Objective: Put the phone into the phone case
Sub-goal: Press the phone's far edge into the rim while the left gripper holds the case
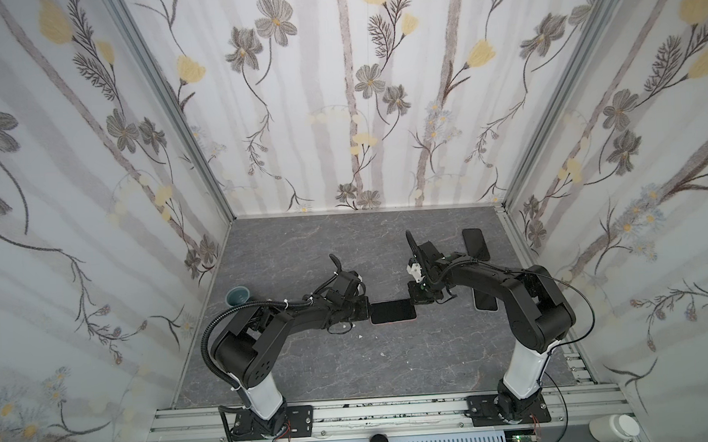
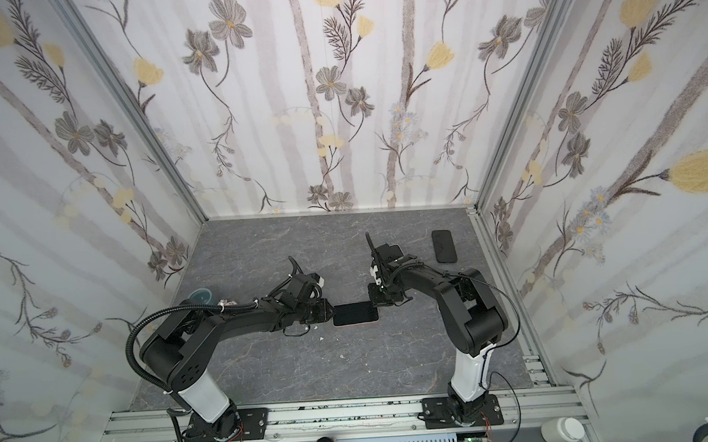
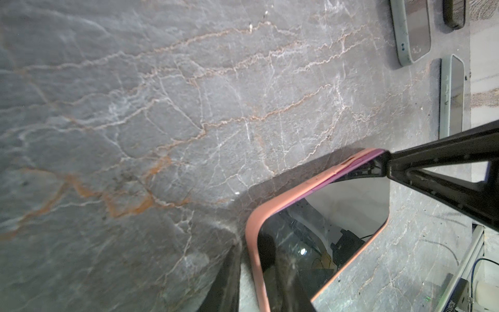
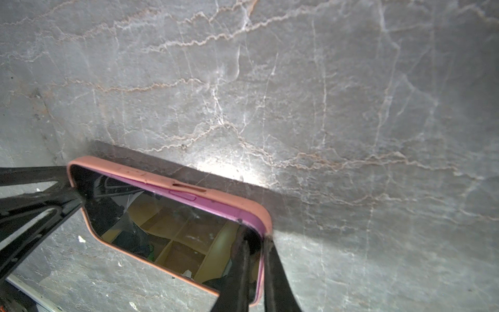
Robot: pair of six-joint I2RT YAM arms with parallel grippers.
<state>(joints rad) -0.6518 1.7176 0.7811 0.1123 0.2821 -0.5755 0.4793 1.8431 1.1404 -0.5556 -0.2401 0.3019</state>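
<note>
The phone, black screen up, lies in a salmon phone case mid-table. Along one long edge the phone's purple side shows above the case's rim. My left gripper is partly open at the case's left end, one finger outside the rim and one over the screen. My right gripper is shut on the case's far right corner, pinching rim and phone edge together.
A black phone-shaped slab lies at the far right. A light-rimmed one lies partly under the right arm. A blue-grey cup stands by the left wall. The enclosure walls close in three sides.
</note>
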